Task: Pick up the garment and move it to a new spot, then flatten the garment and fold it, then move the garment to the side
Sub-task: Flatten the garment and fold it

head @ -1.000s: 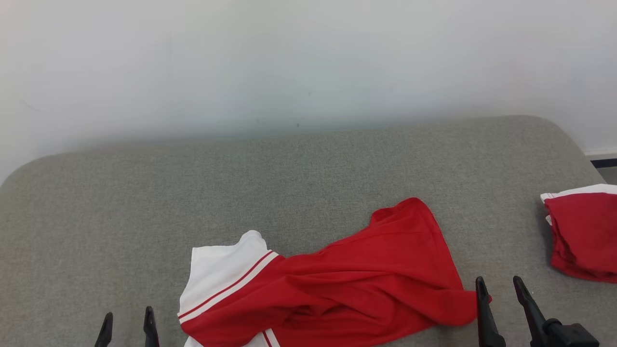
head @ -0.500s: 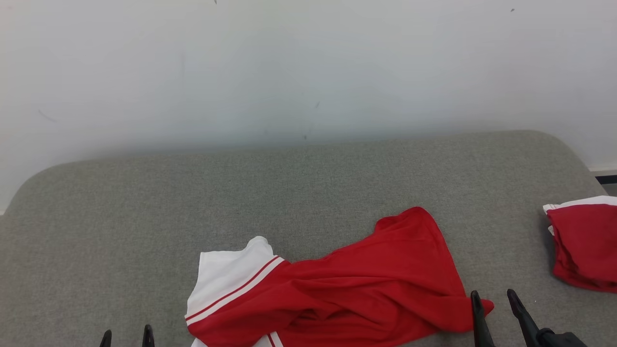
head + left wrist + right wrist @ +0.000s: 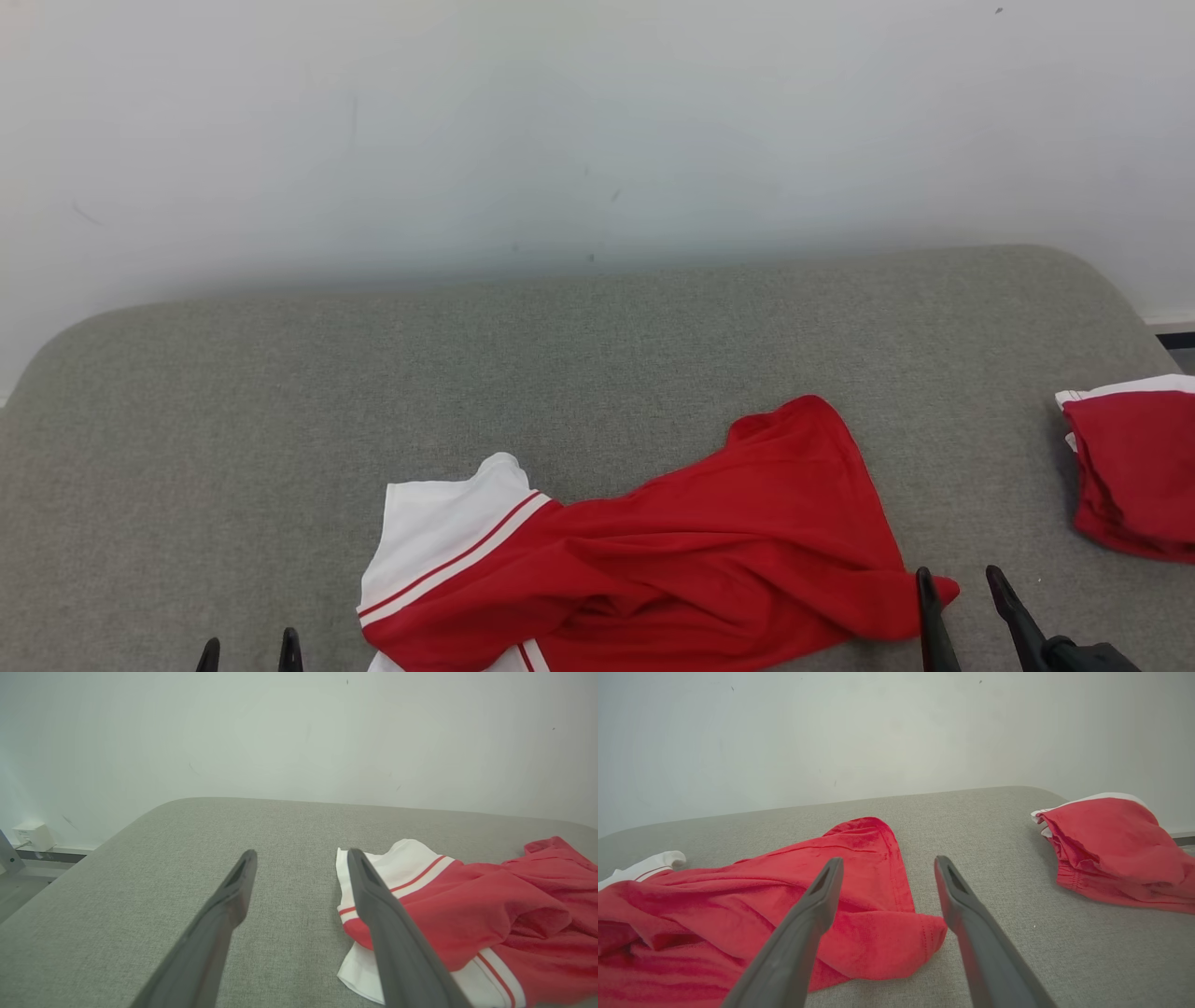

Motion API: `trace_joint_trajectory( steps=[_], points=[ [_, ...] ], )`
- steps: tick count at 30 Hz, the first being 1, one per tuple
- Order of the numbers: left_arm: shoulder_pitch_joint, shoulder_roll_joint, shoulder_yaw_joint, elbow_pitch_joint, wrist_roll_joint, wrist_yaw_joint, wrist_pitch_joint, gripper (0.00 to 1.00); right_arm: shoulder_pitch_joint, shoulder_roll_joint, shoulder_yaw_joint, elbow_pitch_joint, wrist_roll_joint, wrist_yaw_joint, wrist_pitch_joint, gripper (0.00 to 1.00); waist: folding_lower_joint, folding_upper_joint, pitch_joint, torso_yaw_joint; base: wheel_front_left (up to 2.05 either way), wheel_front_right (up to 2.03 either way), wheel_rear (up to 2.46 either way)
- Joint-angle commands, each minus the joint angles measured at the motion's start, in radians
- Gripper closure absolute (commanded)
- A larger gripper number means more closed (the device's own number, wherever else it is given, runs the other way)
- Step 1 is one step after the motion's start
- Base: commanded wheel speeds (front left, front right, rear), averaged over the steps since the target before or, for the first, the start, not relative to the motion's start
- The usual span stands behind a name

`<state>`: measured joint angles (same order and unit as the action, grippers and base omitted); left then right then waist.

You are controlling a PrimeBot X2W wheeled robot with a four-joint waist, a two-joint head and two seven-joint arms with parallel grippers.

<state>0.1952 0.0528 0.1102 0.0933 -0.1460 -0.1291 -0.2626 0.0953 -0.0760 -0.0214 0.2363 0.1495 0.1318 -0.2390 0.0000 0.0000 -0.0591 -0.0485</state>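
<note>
Broadly, the grey padded counter [image 3: 280,392] spans the head view below a pale wall [image 3: 560,121]; the garment [image 3: 709,551], red with a white, red-striped section at its 9 o'clock end, lies crumpled at about 6 o'clock on the counter's near edge, its folds bunched and one red flap pointing to 1 o'clock; a second red-and-white bundle [image 3: 1130,476] sits well apart at 3 o'clock, looking already folded; the right gripper [image 3: 957,571] is at 5 o'clock with its fingers spread and holding nothing, the garment's red corner lying between them in the right wrist view; the left gripper [image 3: 249,642] is at 7 o'clock, fingers likewise apart and empty, just beside the white end; judging by this, the task looks early: whether this is the garment's new spot I cannot tell, and nothing is flattened or folded, so spreading, folding and shifting it aside all remain
</note>
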Motion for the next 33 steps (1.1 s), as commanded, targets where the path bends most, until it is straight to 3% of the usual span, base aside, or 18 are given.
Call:
trace_joint_trajectory(
  steps=[1, 18, 27, 29, 33],
  points=[
    [-0.005, -0.002, 0.001, 0.004, 0.008, 0.0, -0.003, 0.0, -0.008, 0.002, -0.001, 0.0, 0.006, -0.003, 0.002, 0.0, 0.0, 0.0, 0.002, 0.0, 0.0, 0.0, 0.0],
    [-0.031, -0.003, -0.015, 0.027, -0.007, -0.002, -0.003, 0.0, -0.033, -0.002, 0.012, -0.006, 0.005, -0.003, 0.049, 0.0, 0.0, 0.0, 0.013, -0.01, 0.0, 0.0, 0.0],
    [-0.199, 0.061, -0.133, 0.18, -0.067, -0.001, 0.005, 0.0, -0.188, -0.038, 0.022, 0.011, 0.009, -0.003, 0.346, 0.0, 0.0, 0.0, 0.062, -0.02, 0.0, 0.0, 0.0],
    [-0.325, 0.085, -0.166, 0.274, -0.078, -0.001, 0.082, 0.0, -0.274, -0.055, 0.014, 0.031, 0.0, -0.003, 0.508, 0.0, 0.0, 0.0, 0.103, -0.023, 0.0, 0.0, 0.0],
    [-0.444, 0.093, -0.2, 0.349, -0.082, -0.001, 0.169, 0.0, -0.373, -0.052, 0.003, 0.042, -0.01, -0.003, 0.631, 0.0, 0.0, 0.0, 0.144, -0.026, 0.0, 0.0, 0.0]
  ],
)
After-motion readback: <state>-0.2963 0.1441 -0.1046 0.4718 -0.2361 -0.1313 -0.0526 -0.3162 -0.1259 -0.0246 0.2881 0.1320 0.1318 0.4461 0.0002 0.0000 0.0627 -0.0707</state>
